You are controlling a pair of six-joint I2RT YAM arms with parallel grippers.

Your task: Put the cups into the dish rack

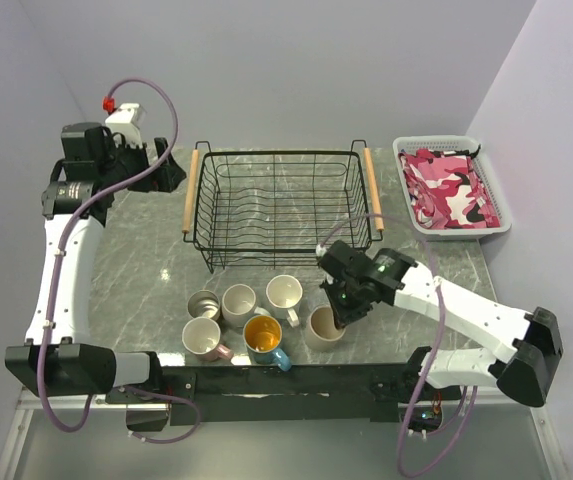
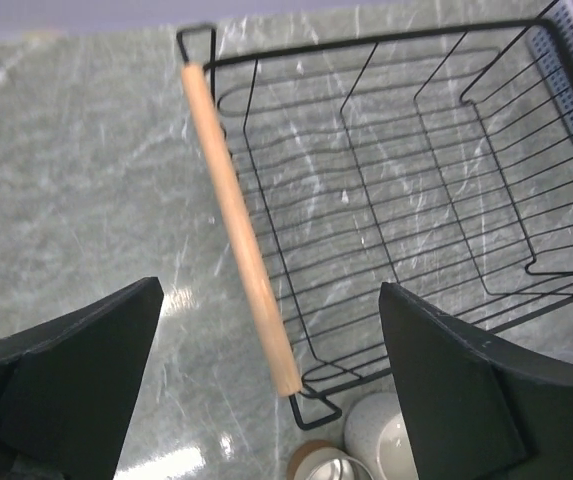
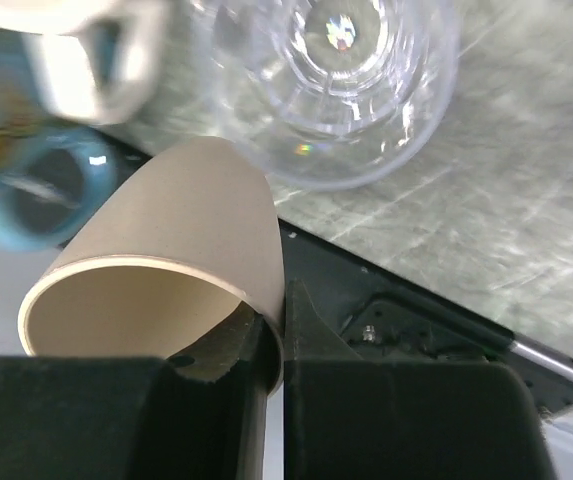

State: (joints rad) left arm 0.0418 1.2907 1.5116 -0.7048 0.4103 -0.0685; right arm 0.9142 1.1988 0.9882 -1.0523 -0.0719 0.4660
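The right pincer (image 3: 276, 330) is clamped on the rim of the tan cup (image 3: 166, 240), one finger inside, likely for lifting it to the rack (image 1: 278, 153) beyond it, while the left pincer (image 2: 271, 300) hangs apart over the rack's handle (image 2: 241, 220).

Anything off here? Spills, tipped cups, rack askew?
Nothing stands out. The dish rack sits square and empty, the cups stand upright in a cluster in front of it with no spills, and the right gripper is shut on the tan cup wall.
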